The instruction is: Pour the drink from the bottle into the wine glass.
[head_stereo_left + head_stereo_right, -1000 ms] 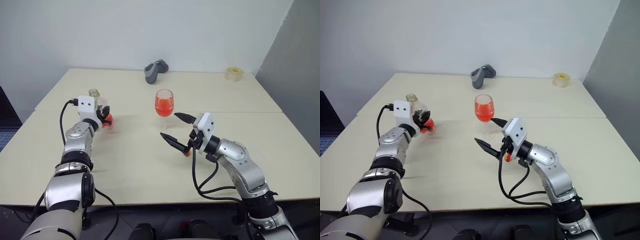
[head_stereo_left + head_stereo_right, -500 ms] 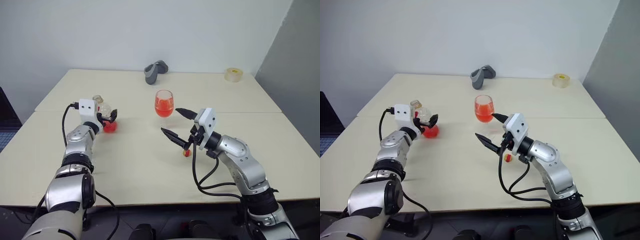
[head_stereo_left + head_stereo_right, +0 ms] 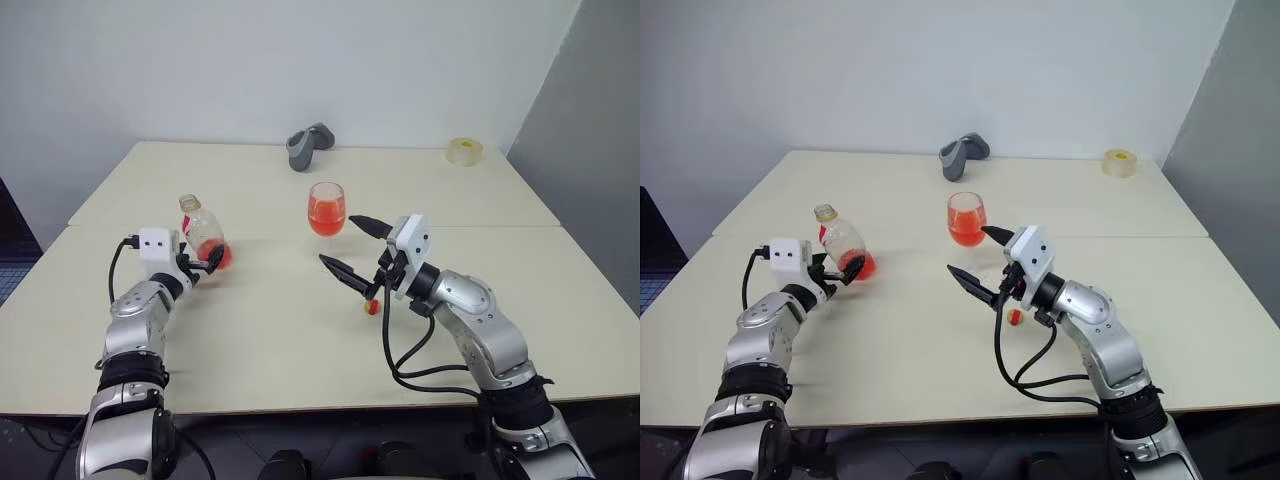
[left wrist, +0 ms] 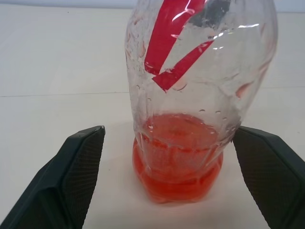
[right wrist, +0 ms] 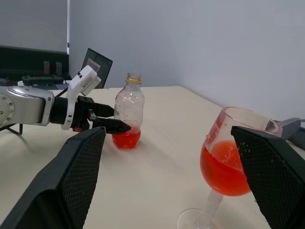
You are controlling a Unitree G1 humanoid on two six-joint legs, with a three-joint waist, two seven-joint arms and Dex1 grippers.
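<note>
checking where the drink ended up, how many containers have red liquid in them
2: the bottle standing on the table's left side, a little red at its bottom, and the glass near the table's middle, about half full.

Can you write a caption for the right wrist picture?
Wine glass holding red drink, with the nearly empty bottle standing uncapped on the table beside the open left gripper.

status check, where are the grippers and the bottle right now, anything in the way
Left gripper open, fingers either side of the small clear plastic bottle, upright, uncapped, a little red drink left. Right gripper open, empty, near the clear stemmed wine glass, part-filled. Small red-and-yellow cap on table.
</note>
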